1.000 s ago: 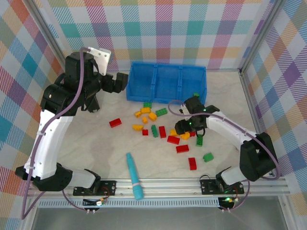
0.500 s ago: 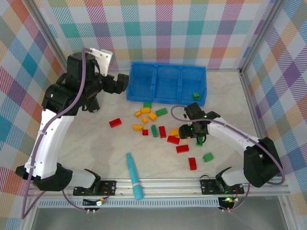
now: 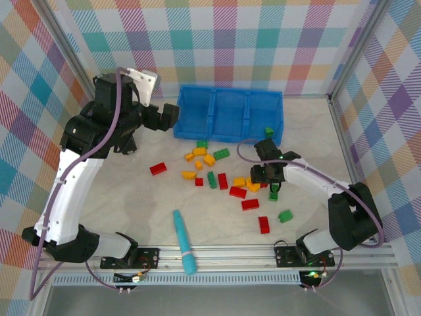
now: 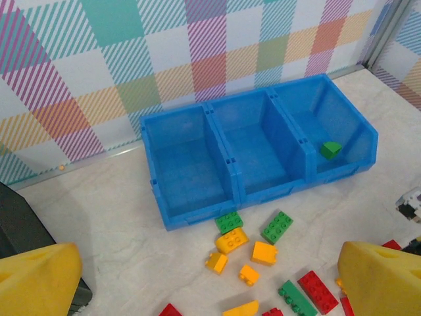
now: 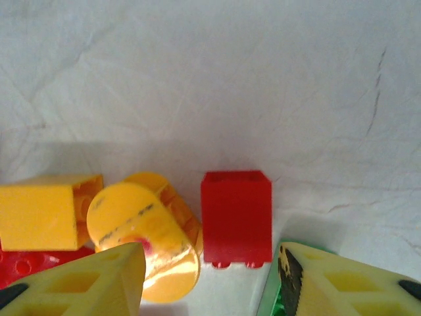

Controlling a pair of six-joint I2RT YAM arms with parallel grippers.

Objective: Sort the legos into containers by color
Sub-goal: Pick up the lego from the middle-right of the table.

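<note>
Shifted since a moment ago, our right gripper (image 5: pixel 212 263) hangs open around a red brick (image 5: pixel 237 217) near the blue bin (image 3: pixel 195 113); we should descend squarely, clearing the yellow brick (image 5: pixel 148 237) just beside it.
</note>
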